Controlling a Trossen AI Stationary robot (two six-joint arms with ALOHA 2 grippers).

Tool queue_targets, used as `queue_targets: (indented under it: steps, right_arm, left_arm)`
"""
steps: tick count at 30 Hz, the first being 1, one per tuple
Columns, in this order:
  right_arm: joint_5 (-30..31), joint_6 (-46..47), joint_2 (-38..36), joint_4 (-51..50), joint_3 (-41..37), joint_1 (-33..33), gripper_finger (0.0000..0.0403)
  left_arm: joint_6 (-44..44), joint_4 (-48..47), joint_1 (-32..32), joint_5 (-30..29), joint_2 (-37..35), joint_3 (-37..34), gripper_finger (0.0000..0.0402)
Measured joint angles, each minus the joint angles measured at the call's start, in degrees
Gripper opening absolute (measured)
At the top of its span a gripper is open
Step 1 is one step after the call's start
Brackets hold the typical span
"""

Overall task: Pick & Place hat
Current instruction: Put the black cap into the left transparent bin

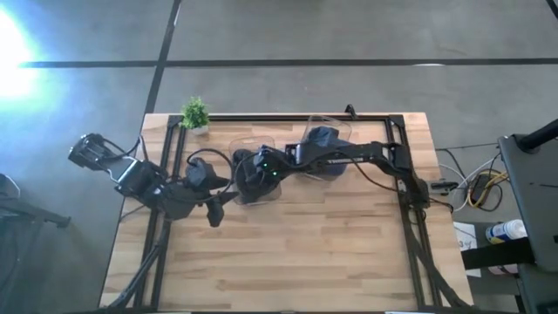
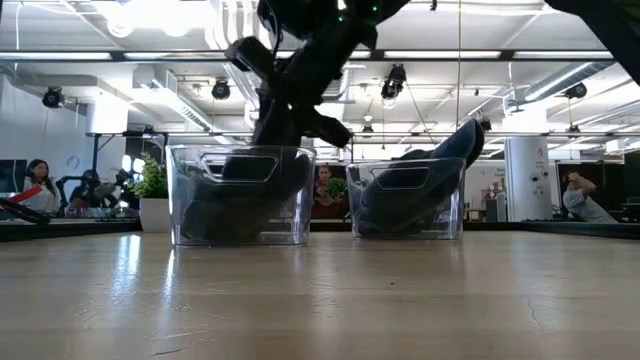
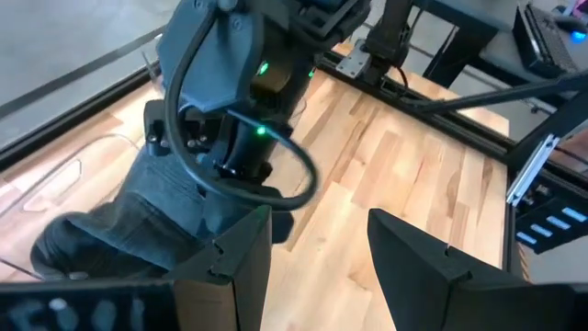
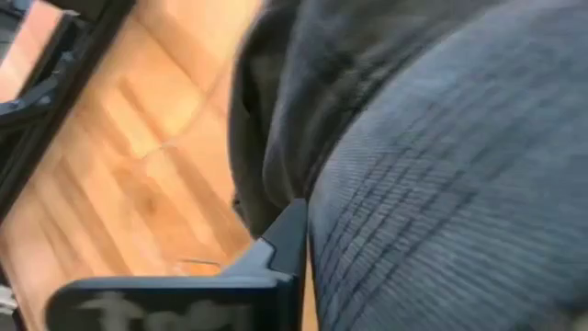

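Note:
Two clear bins stand at the table's far side. The left bin (image 1: 255,174) (image 2: 240,195) holds a dark grey hat (image 2: 225,205) (image 3: 110,230). My right gripper (image 1: 253,173) reaches down into this bin from above, shut on that hat, whose cloth covers much of the right wrist view. The right bin (image 2: 405,200) holds a second dark hat (image 1: 321,139) (image 2: 425,175), whose upper part sticks out over the rim. My left gripper (image 1: 218,208) (image 3: 317,230) hovers open just left of and nearer than the left bin, touching nothing. My right gripper holds the dark grey hat's cloth (image 4: 367,211) between its fingers, coming from above and pointing down into the left bin. One finger (image 4: 280,244) shows beside the cloth; the cloth covers the other. Which part of the hat it has cannot be told. The hat sits inside the bin.
A small potted plant (image 1: 195,113) (image 2: 152,185) stands at the far left corner. A black frame rail (image 1: 288,117) runs along the table's far edge and both sides. Bare wood (image 1: 296,253) spreads across the near half. People sit in the room beyond.

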Motion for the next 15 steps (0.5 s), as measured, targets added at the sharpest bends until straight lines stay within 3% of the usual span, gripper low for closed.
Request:
queue_targets:
  steps: [6, 15]
  right_arm:
    - [2.45, -1.9, -0.65, -4.01, 3.02, 1.86, 0.0113]
    - [16.54, -5.14, -3.66, -21.39, 9.76, 4.71, 0.0208]
  left_arm:
    - [-0.32, 1.95, -0.25, 1.44, -0.09, -2.28, 0.0176]
    - [0.36, 3.81, -0.25, 2.2, -0.62, -2.84, 0.0176]
